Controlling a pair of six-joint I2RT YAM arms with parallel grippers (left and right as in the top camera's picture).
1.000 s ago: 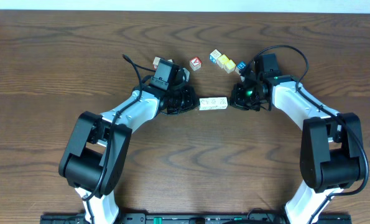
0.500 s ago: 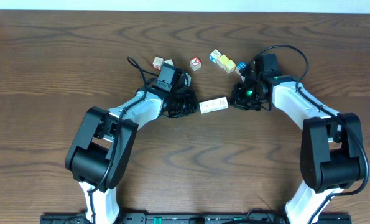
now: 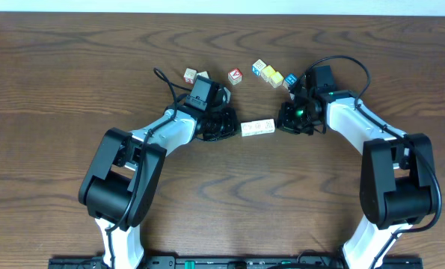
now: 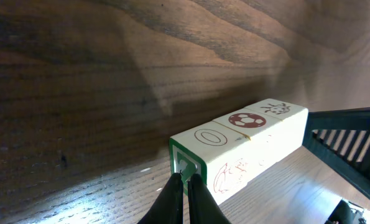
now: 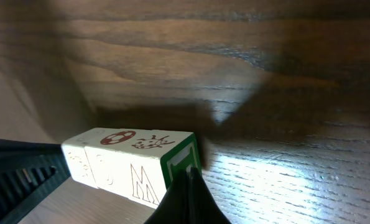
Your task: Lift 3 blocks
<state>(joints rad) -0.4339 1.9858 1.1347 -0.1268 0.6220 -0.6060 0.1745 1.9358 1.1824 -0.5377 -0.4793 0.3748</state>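
Claws: left gripper (image 4: 186,186) is clenched, its two fingers pinched into a single point, and that point presses on the green-framed end face of the row. The right gripper (image 5: 188,183) is clenched the same way on the opposite end. Neither wraps round anything; it's a squeeze from both ends.
Blocks: three cream blocks (image 3: 257,128) sit end to end as one short bar, mid-table, bridged between the two tips. The upper faces show a ring, a red ball and a small bug.
Height: can't tell whether the bar is clear of the wood or resting on it.
Neighbours: coloured cubes (image 3: 271,75) lie loose towards the far edge, well apart from the bar, with a red-marked cube (image 3: 235,75) near them.
Surface: dark wood table (image 3: 57,75).
Risk, middle block: I judge only end pressure holds it, so if either arm eases off, it drops out.
Risk, uneven rise: one arm climbing faster would tilt the bar and open a seam.
Risk, narrow contact: these tips are thin, so a push off-centre could swing the row sideways and out.
Risk, over-squeeze: too much force could buckle the bar upward.
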